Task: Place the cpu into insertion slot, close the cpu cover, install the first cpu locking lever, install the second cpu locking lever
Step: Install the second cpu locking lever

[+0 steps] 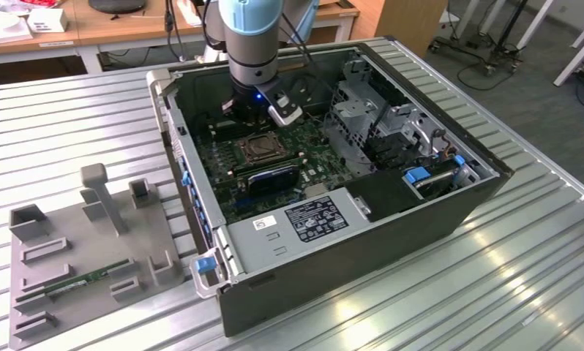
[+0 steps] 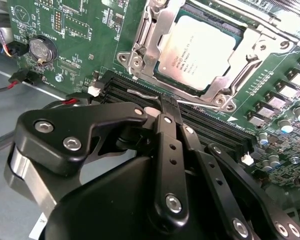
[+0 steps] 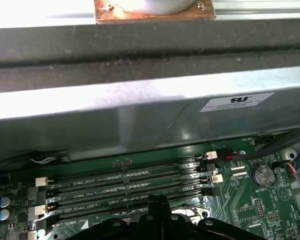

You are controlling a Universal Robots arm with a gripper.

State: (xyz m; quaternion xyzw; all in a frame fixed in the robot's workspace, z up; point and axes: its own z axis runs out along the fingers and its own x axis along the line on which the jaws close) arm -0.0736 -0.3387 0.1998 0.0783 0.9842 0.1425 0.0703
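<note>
Second wrist view shows the cpu (image 2: pixel 200 52) seated in the insertion slot (image 2: pixel 142 50), its printed lines too small to read; the cpu cover (image 2: pixel 270 37) frames it. The fingers (image 2: pixel 171 107) are pressed together over the memory slots (image 2: pixel 210 130) just beside the socket, holding nothing. First wrist view shows four memory slots (image 3: pixel 125 182), white lettering beside them, and one coin cell (image 3: pixel 263 175).
</note>
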